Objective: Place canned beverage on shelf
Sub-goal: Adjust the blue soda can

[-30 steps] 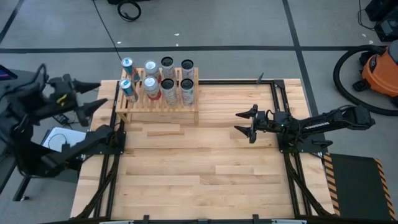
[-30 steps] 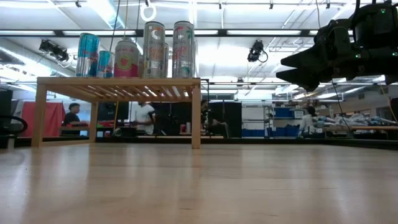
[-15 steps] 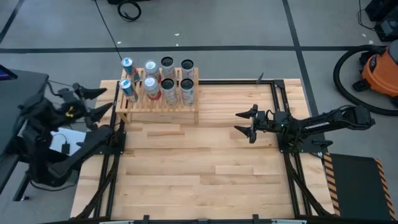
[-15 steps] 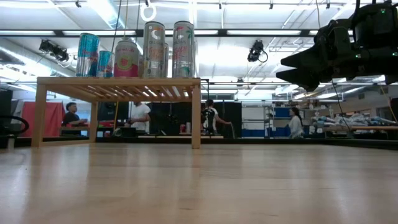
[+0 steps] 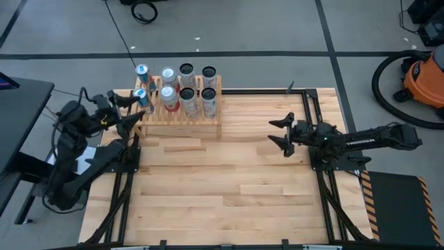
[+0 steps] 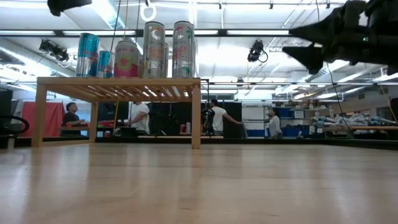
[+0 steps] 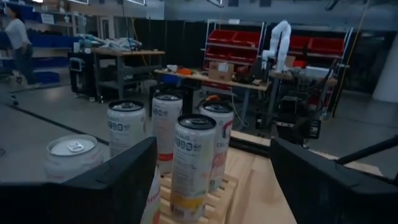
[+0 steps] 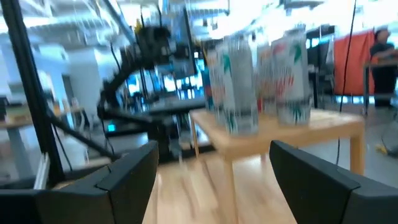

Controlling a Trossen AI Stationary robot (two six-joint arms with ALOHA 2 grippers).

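Observation:
The shelf (image 5: 177,115) is a low light-wood slatted rack at the table's far left, standing on plain legs (image 6: 196,118). Several canned beverages (image 5: 187,97) stand upright on its slats, also seen in the low view (image 6: 153,50). My left gripper (image 5: 139,106) is open and level at the shelf's left end, above can height. Through its fingers I see the cans (image 7: 193,155) ahead, with nothing between them. My right gripper (image 5: 281,132) is open over the table to the right of the shelf, raised well above the wood (image 6: 311,48), facing the cans (image 8: 236,87).
Black frame rails (image 5: 310,118) run along both sides of the table. Bare wood (image 5: 229,194) fills the near half. An orange vacuum (image 5: 424,80) stands on the floor at the far right. People walk in the room beyond (image 6: 217,121).
My left gripper has swung in from beyond the table's left edge toward the shelf's left end, sinking and levelling out as it came. My right gripper has risen a little and tipped upward. The cans and shelf have stayed put.

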